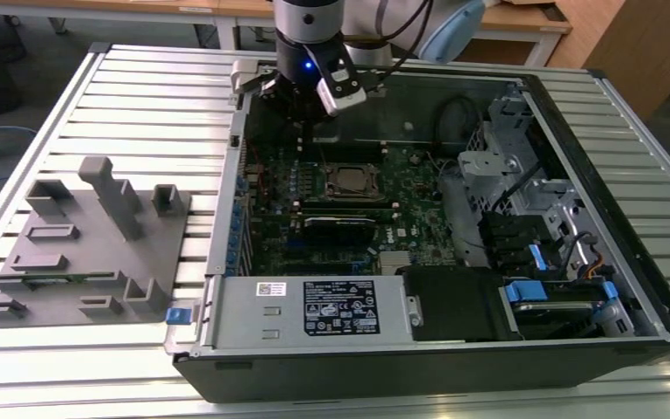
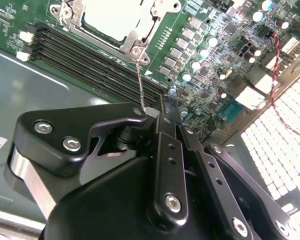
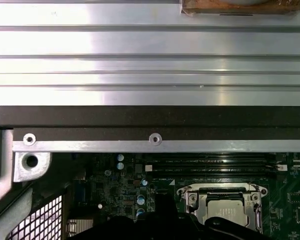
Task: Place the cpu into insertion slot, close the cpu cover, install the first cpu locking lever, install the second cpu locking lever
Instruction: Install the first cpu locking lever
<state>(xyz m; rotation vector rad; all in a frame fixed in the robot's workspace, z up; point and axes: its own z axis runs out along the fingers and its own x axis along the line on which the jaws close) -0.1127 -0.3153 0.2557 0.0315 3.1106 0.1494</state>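
Cpu [image 2: 107, 17] is seated in the insertion slot [image 3: 190, 199], mid-board toward the far side; the fingers [image 2: 162, 135] are shut, touched by the raised locking lever [image 2: 140, 80], judged a pressing contact, not a grasp.

Green motherboard [image 1: 411, 188], silvery-grey cpu [image 3: 229, 212], ribbed silver table [image 1: 137, 96]

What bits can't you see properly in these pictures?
- Second wrist view: the cpu runs off the picture's edge, and the thin wire lever loses its end at the hand.
- First wrist view: the hand's dark body hides part of the cpu cover.
- Exterior view: the insertion slot is too small to show lever positions.
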